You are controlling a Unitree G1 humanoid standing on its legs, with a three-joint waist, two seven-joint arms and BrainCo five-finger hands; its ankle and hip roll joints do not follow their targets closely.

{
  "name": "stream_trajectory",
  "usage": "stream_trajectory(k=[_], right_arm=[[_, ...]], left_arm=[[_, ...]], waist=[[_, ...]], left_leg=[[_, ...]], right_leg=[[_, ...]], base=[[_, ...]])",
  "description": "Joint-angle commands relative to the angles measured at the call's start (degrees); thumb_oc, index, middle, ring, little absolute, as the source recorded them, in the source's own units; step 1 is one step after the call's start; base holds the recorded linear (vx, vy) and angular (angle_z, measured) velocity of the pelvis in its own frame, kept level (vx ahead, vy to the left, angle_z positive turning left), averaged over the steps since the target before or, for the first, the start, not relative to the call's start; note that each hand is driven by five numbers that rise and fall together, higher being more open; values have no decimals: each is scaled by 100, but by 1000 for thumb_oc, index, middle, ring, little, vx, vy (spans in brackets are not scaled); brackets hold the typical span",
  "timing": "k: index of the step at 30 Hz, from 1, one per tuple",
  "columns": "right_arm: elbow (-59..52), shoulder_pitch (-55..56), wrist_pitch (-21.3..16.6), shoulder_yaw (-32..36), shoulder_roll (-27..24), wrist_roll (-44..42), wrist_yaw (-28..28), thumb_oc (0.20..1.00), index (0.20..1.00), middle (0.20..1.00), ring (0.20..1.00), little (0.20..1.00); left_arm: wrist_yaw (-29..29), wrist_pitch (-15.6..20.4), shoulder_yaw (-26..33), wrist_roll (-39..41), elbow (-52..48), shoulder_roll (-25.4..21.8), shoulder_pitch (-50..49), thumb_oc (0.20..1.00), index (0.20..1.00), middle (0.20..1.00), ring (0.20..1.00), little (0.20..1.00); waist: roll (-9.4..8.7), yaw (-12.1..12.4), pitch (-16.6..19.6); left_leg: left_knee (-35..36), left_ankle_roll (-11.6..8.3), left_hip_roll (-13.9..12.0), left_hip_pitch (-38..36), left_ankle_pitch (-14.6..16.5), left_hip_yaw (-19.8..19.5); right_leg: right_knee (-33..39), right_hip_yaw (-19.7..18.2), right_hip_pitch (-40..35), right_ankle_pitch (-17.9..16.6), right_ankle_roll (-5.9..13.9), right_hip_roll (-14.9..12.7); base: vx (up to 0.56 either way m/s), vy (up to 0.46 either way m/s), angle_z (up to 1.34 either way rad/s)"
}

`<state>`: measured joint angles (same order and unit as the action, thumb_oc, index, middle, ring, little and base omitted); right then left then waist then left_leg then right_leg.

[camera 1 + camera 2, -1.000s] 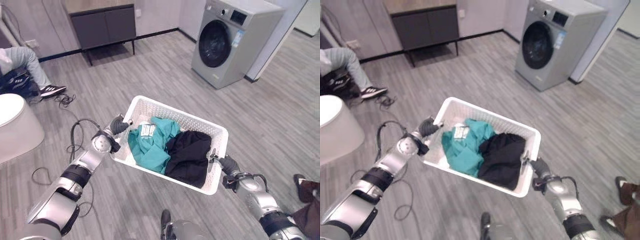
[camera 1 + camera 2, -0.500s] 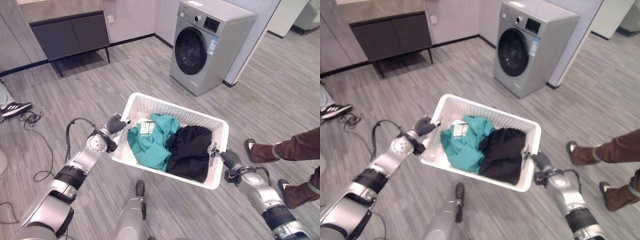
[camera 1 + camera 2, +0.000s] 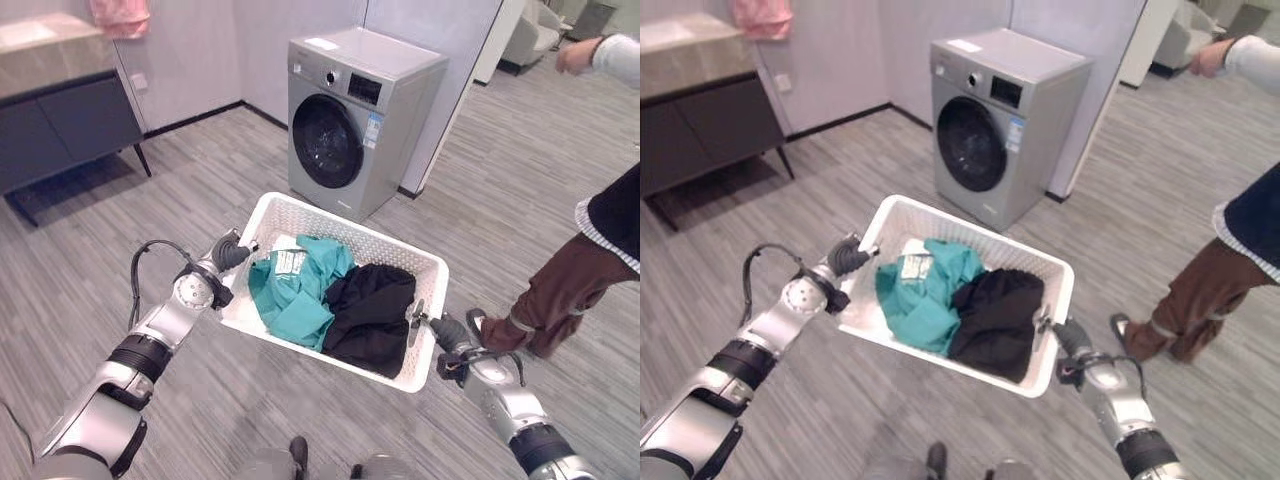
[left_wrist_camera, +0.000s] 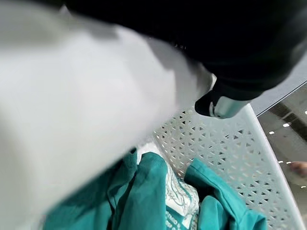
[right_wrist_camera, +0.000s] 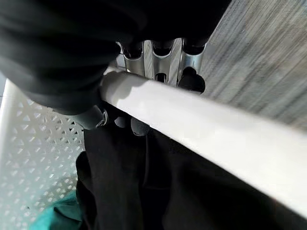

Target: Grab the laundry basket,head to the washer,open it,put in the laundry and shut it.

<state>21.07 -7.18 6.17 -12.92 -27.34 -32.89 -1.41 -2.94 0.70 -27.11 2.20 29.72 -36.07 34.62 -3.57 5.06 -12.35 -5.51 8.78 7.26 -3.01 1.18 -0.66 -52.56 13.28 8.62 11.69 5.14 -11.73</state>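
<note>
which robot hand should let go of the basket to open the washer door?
Probably the left robot hand: it grips the laundry basket rim on the side nearer the washer. The right robot hand, curled on the opposite rim, sits farther back, beside a person.

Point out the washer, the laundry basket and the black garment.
washer (image 3: 335, 140), left eye view, on its round dark door.
laundry basket (image 3: 300, 213), left eye view, on the far white rim.
black garment (image 3: 372, 315), left eye view, on the middle of the cloth.

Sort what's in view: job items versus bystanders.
Job: laundry basket, teal garment, black garment, washer, left hand, right hand.
Not part of it: dark cabinet, pink cloth, person.
</note>
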Motion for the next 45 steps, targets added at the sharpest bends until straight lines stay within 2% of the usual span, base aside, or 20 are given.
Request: stream_trajectory(k=[1,2,4,8,11,12,14,15,16,18,19,21,23,24,25,26,28,30,34,45], right_arm=[[-631,-515,-804,238,185,-478,402,200,200,200,200,200],[-620,-478,-837,331,140,-552,361,200,200,200,200,200],[-598,-385,-888,467,108,-600,330,200,200,200,200,200],[-435,-333,-961,624,125,-617,321,200,200,200,200,200],[-349,-319,-975,680,97,-669,339,200,200,200,200,200],[-339,-232,-1060,828,66,-695,290,200,200,200,200,200],[-289,-184,-1101,871,25,-674,288,200,200,200,200,200],[-201,-160,-1102,860,-97,-691,298,200,200,200,200,200],[-197,-162,-1105,857,-100,-693,300,200,200,200,200,200],[-95,-200,-1085,817,-221,-739,292,200,200,200,200,200],[-127,-213,-1054,810,-282,-831,299,200,200,200,200,200],[-120,-195,-1095,794,-293,-882,288,200,200,200,200,200],[-83,-178,-1086,818,-301,-888,240,200,200,200,200,200],[-52,-170,-1099,814,-277,-872,192,200,200,200,200,200],[-54,-164,-1079,804,-294,-755,195,200,200,200,200,200],[-55,-165,-1078,806,-293,-754,194,200,200,200,200,200],[-100,-199,-1083,786,-277,-618,177,200,200,200,200,200],[115,-320,-1112,683,-203,-510,192,200,200,200,200,200],[298,-312,-1073,625,-34,-798,336,200,200,200,200,200],[485,-298,-1068,590,151,-857,386,200,200,200,200,200]], left_arm=[[-19,257,88,162,-142,68,64,200,200,200,200,200],[-65,270,134,121,-51,89,99,200,200,200,200,200],[-127,303,192,17,21,147,84,200,200,200,200,200],[-218,336,258,-145,183,272,45,200,200,200,200,200],[-202,371,272,-165,222,287,-20,200,200,200,200,200],[-214,395,248,-197,299,322,-34,200,200,200,200,200],[-210,406,262,-207,282,355,-80,200,200,200,200,200],[-165,419,258,-86,278,378,-165,200,200,200,200,200],[-164,419,260,-84,278,379,-166,200,200,200,200,200],[-109,361,310,4,225,334,-222,200,200,200,200,200],[-71,307,375,63,64,221,-284,200,200,200,200,200],[-65,284,367,79,57,243,-291,200,200,200,200,200],[-37,255,346,113,-28,235,-307,200,200,200,200,200],[9,236,287,185,-10,298,-263,200,200,200,200,200],[19,233,301,176,14,316,-263,200,200,200,200,200],[19,234,301,175,14,315,-261,200,200,200,200,200],[15,286,317,209,30,322,-268,200,200,200,200,200],[-52,350,251,250,299,405,-207,200,200,200,200,200],[-28,355,112,263,455,471,-115,200,200,200,200,200],[43,369,158,359,470,454,-337,200,200,200,200,200]], waist=[[92,-69,576],[31,-142,570],[8,-225,534],[48,-358,498],[54,-420,542],[16,-506,681],[59,-560,753],[111,-633,846],[126,-646,853],[128,-620,803],[46,-588,740],[13,-533,659],[-51,-480,568],[-105,-367,428],[-112,-329,414],[-140,-329,421],[-112,-253,415],[-68,-69,394],[-12,-53,479],[-10,70,733]], left_leg=[[137,-641,-792,-26,275,160],[114,-745,-787,-95,438,131],[6,-827,-791,-228,668,74],[-159,-887,-864,-591,1027,92],[-178,-959,-948,-840,1110,72],[-307,-1063,-1055,-1009,1103,9],[-467,-1151,-1206,-1051,1001,-16],[-1223,-1257,-1529,-903,472,-104],[-1264,-1265,-1548,-873,494,-121],[-2799,-1213,-1853,-280,-253,-282],[-3863,-1020,-1935,240,-564,-418],[-4372,-953,-1964,516,-736,-538],[-4336,-852,-2164,866,-799,-392],[-3806,-849,-2020,1275,-414,-192],[-3230,-897,-1911,1324,-285,-58],[-3182,-889,-1883,1313,-321,-40],[-1664,-1040,-1746,1262,-339,203],[-792,-1216,-1417,1222,-412,-85],[-444,-1251,-1311,940,-343,-224],[93,-1126,-1216,373,-205,-79]], right_leg=[[2871,116,-404,-1002,166,-9],[3994,-107,-301,-1088,217,-1],[4854,-368,-196,-1466,375,-48],[5535,-507,115,-1859,578,-145],[5543,-512,96,-1940,611,-78],[5398,-685,-33,-2053,588,16],[5280,-768,-83,-2064,535,147],[5038,-818,-196,-1906,337,434],[5026,-802,-187,-1897,329,448],[4904,-735,-449,-1630,-13,740],[4900,-814,-659,-1463,-268,973],[4920,-873,-776,-1423,-399,1079],[5008,-877,-978,-1288,-508,1196],[5073,-832,-1161,-1236,-472,1175],[5096,-815,-1214,-1181,-427,1154],[5100,-819,-1203,-1188,-424,1125],[5086,-752,-1256,-1091,-331,1063],[5027,-743,-1428,-912,-273,1043],[5002,-737,-1515,-824,-246,1030],[5130,-689,-1704,-760,-95,803]], base=[[431,-221,93],[546,-292,96],[359,-219,53],[274,-150,37],[389,-241,23],[530,-379,22],[406,-340,23],[257,-269,11],[331,-397,8],[236,-444,-4],[283,-586,-21],[149,-328,-38],[159,-238,-28],[205,-143,-6],[154,-47,6],[121,46,4],[134,93,-10],[167,114,-14],[158,86,-32],[81,60,8]])
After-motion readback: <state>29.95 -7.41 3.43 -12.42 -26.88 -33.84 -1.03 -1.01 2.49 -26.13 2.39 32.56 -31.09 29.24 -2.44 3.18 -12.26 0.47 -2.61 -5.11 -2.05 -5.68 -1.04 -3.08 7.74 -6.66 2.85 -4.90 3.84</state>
